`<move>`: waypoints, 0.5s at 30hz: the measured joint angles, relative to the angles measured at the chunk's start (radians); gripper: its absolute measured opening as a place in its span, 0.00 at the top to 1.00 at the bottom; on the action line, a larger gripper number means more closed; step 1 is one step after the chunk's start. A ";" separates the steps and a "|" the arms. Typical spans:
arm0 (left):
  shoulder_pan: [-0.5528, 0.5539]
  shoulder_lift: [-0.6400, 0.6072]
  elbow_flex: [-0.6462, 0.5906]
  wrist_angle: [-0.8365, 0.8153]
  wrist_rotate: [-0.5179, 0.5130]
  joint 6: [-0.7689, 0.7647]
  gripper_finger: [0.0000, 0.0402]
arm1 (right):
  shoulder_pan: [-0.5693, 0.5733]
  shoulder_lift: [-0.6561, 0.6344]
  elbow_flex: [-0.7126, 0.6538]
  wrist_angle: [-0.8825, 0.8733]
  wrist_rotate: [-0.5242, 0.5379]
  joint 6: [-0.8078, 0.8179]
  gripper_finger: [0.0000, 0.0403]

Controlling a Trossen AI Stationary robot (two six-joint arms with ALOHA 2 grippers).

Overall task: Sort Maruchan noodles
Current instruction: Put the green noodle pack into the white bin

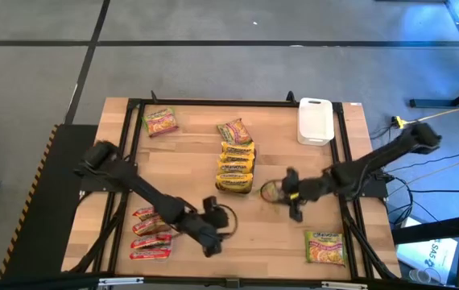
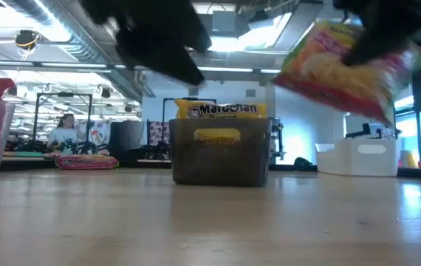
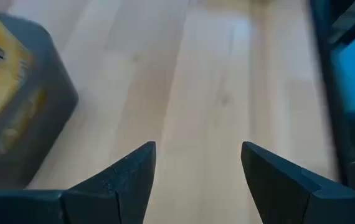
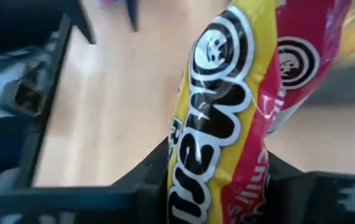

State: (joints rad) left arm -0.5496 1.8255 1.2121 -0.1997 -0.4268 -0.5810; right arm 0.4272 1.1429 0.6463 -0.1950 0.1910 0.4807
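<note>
Clamping a noodle packet (image 4: 227,118) between its fingers, the right gripper (image 1: 282,193) is holding it at 3 o'clock of the dark tray (image 1: 235,184); only the low view is showing it airborne. The left gripper (image 3: 197,180), at 6 o'clock, is standing apart, empty

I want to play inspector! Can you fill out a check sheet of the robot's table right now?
Surface: wooden table, dark tray in the middle.
Job's things: yellow packets in a dark tray; red packets near the left arm; three loose green packets.
Also for the job: white tray at the far edge.
Grippers: right gripper shut on a packet, lifted off the table; left gripper open, empty.
Cables: several on the floor to the right.
Surroundings: a person far behind.
</note>
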 joint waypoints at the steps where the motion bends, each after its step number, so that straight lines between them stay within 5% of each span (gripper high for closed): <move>1: -0.007 -0.039 -0.039 0.034 -0.007 -0.007 0.42 | -0.025 -0.037 0.037 -0.093 0.012 -0.047 0.77; 10: -0.010 -0.274 -0.434 0.539 0.023 0.041 0.42 | -0.322 -0.126 0.435 -0.802 0.271 -0.430 0.75; 15: 0.020 -0.315 -0.541 0.692 0.052 0.041 0.42 | -0.585 -0.105 0.518 -0.909 0.278 -0.636 0.77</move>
State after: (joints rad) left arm -0.5295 1.5102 0.6716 0.4927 -0.3747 -0.5398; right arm -0.1576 1.0375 1.1640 -1.1044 0.4692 -0.1551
